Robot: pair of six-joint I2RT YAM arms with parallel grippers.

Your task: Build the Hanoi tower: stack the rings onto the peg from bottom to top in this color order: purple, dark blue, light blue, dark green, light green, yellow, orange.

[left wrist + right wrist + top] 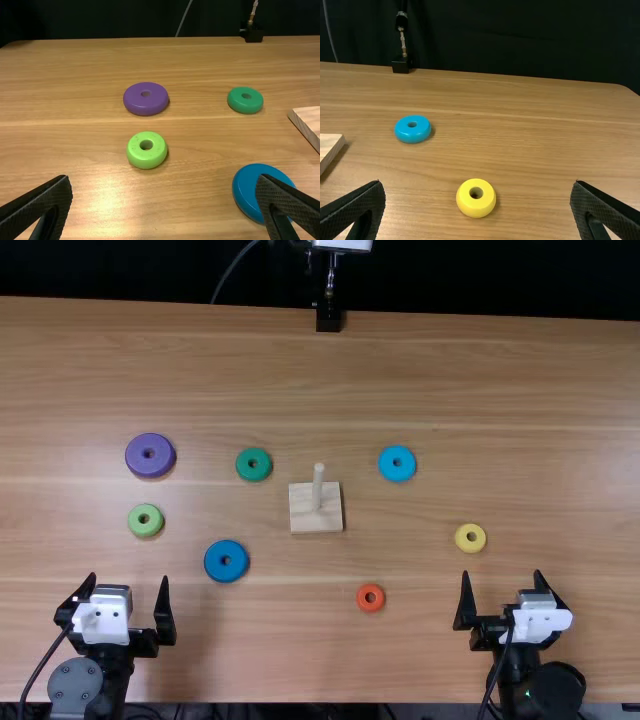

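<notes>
The wooden base with its bare upright peg (317, 490) stands mid-table. Left of it lie the purple ring (150, 456), dark green ring (253, 464), light green ring (145, 520) and dark blue ring (226, 561). To its right are the light blue ring (397, 464), yellow ring (470, 538) and orange ring (370, 598). My left gripper (129, 606) is open and holds nothing, nearer the front edge than the light green ring; in its wrist view the left gripper (165, 192) spreads wide. Beyond my open, unloaded right gripper (503, 600) sits the yellow ring; its wrist view shows the right gripper (477, 197) too.
A black stand (329, 317) with a cable is at the table's far edge, beyond the peg base. The rings lie flat and apart from each other on the wooden table (450, 370).
</notes>
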